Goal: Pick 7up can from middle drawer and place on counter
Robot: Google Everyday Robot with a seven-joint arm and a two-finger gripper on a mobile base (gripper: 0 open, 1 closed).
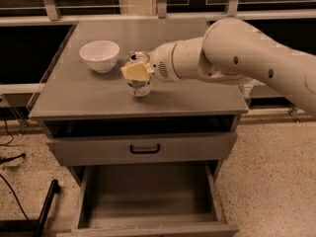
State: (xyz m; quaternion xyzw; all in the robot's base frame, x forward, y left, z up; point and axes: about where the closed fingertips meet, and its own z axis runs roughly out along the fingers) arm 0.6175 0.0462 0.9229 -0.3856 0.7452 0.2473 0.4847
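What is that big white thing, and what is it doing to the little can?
That big white thing is a robot's arm. The one camera looks down from the front onto a grey cabinet. At the arm's tip is its hand, right at a small 7up can. The can is at the counter, which is the cabinet's flat top. I cannot tell whether the hand is gripping the can or only touching it. To the left of the can sits a white bowl. Lower down, a drawer with a black handle is closed. The open drawer under it is pulled out towards us.
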